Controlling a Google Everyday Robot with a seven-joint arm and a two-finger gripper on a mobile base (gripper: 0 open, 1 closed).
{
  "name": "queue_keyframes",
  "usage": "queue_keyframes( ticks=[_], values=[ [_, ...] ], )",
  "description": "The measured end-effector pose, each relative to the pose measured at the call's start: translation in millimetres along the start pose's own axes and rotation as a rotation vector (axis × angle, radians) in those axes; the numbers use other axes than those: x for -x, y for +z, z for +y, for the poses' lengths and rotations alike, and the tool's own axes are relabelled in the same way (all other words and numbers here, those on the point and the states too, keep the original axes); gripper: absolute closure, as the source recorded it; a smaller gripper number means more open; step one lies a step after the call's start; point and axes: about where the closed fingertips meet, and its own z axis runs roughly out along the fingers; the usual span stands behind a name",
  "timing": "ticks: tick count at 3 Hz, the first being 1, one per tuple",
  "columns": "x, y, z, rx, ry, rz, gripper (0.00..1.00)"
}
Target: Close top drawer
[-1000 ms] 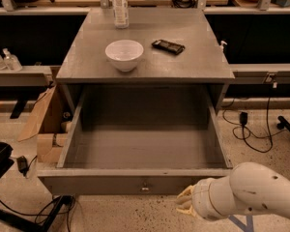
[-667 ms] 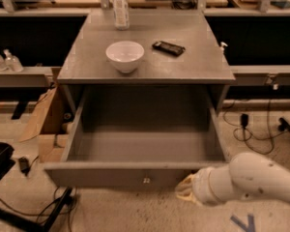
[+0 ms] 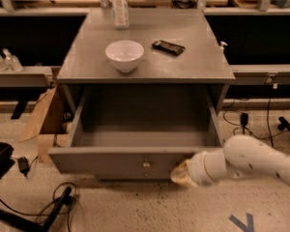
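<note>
The top drawer (image 3: 111, 162) is a wide grey drawer pulled far out of the grey cabinet (image 3: 150, 57). Its inside looks bare. A small round knob (image 3: 146, 165) sits at the centre of its front. My gripper (image 3: 180, 173) is at the end of a white arm (image 3: 253, 161) coming in from the right. It is against the drawer front, just right of the knob.
On the cabinet top stand a white bowl (image 3: 124, 55), a dark flat packet (image 3: 168, 47) and a clear bottle (image 3: 119, 6). A cardboard box (image 3: 46, 115) stands left of the cabinet. Cables (image 3: 48, 207) lie on the floor at the lower left. Benches run behind.
The drawer has slid inward a little, showing less of its floor. My gripper has moved left and forward along with the drawer front.
</note>
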Motion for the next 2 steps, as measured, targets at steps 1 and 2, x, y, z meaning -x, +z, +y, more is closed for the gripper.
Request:
queue_keyframes(
  ticks=[1, 2],
  values=[
    [-0.5, 2.3, -3.4, 0.002, 0.003, -0.008, 1.0],
    [0.4, 6.9, -32.8, -0.011, 0.018, -0.039, 1.0]
  ],
)
